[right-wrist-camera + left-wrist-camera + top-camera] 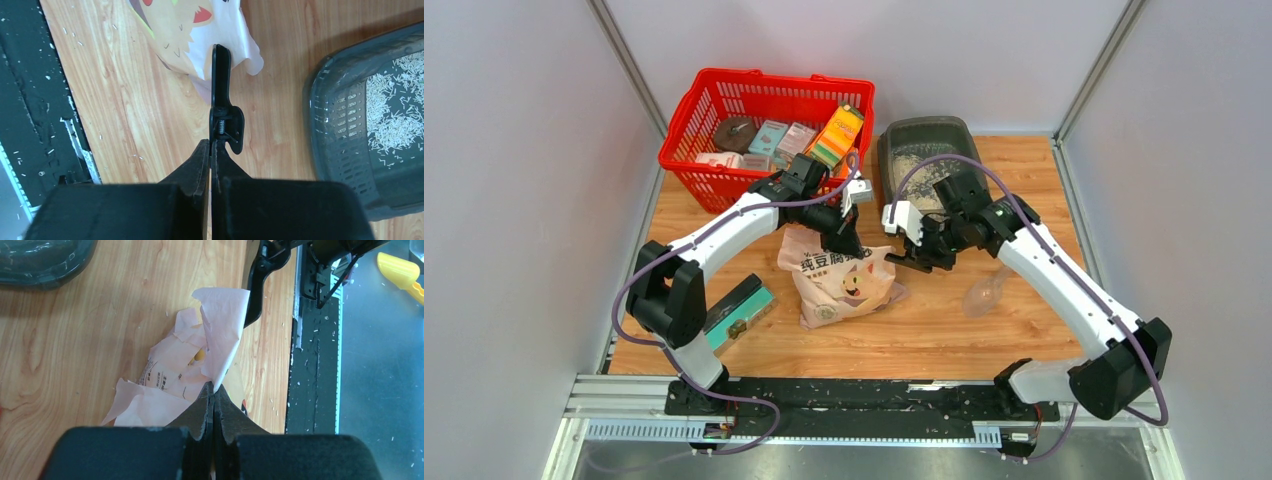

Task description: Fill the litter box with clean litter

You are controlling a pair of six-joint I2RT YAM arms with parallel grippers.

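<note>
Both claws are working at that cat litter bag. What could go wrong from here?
The left gripper pinches only a thin flap of the bag; pulling might tear it. The right gripper grips the black clip on the bag's edge; if that slips free suddenly, the contents could spill onto the table, not the litter box.
</note>
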